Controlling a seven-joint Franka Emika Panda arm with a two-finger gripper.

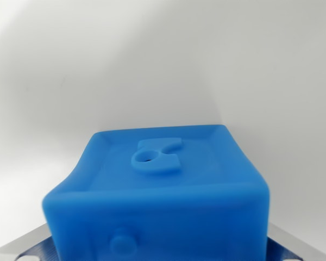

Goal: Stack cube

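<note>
A blue cube [163,185] fills the lower half of the wrist view, very close to the camera. Its upper face has a raised letter-like mark with a round hole [157,157], and its near face carries a small round bump [122,242]. My gripper [160,250] sits at the bottom edge of the view. Its grey metal fingers [22,247] show at both lower corners, pressed against the cube's left and right sides, so the gripper is shut on the cube. No second cube is in view.
Behind and around the cube lies a plain white surface [163,65] with a soft shadow beside the cube. Nothing else shows in this view.
</note>
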